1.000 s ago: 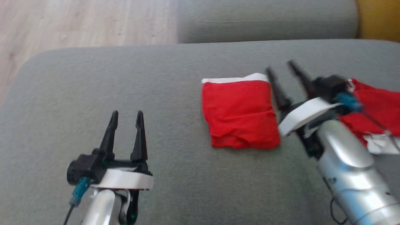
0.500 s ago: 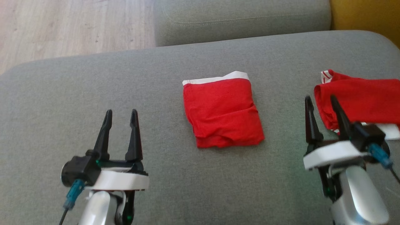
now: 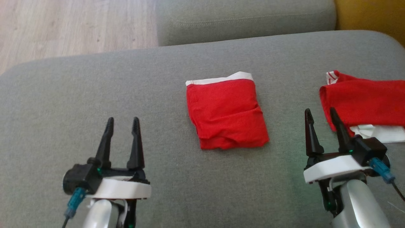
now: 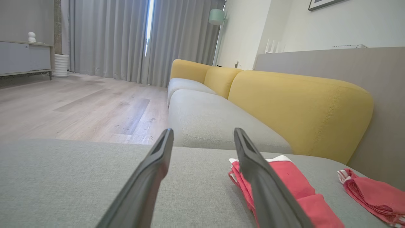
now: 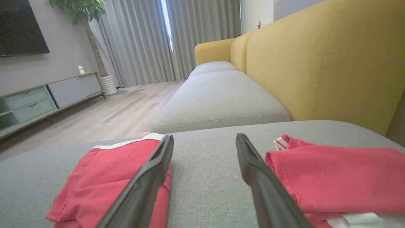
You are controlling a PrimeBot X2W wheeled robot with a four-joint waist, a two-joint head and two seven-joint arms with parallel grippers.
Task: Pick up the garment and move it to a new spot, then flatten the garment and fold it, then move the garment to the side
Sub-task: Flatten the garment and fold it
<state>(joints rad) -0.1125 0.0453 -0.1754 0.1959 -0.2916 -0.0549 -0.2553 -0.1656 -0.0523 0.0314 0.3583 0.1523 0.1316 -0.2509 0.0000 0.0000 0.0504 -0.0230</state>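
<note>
A red garment (image 3: pixel 226 112) with a white waistband lies folded into a neat square in the middle of the grey sofa cushion (image 3: pixel 95 91); it also appears in the wrist views (image 4: pixel 294 180) (image 5: pixel 107 177). My left gripper (image 3: pixel 122 122) hovers open at the lower left, well away from the garment, its jaws empty (image 4: pixel 202 136). My right gripper (image 3: pixel 319 114) stands open at the lower right, between the folded garment and a second red garment (image 3: pixel 364 99), holding nothing (image 5: pixel 204 141).
The second red garment (image 5: pixel 335 177), red with white trim, lies loosely at the cushion's right edge (image 4: pixel 373 196). Another grey cushion (image 3: pixel 243 19) and a yellow backrest (image 5: pixel 322 63) lie beyond. Wooden floor (image 3: pixel 63 28) is at the far left.
My right gripper has drawn back from beside the folded garment toward the lower right. The left gripper has barely moved. The camera shifted between the first earlier frame and the second.
</note>
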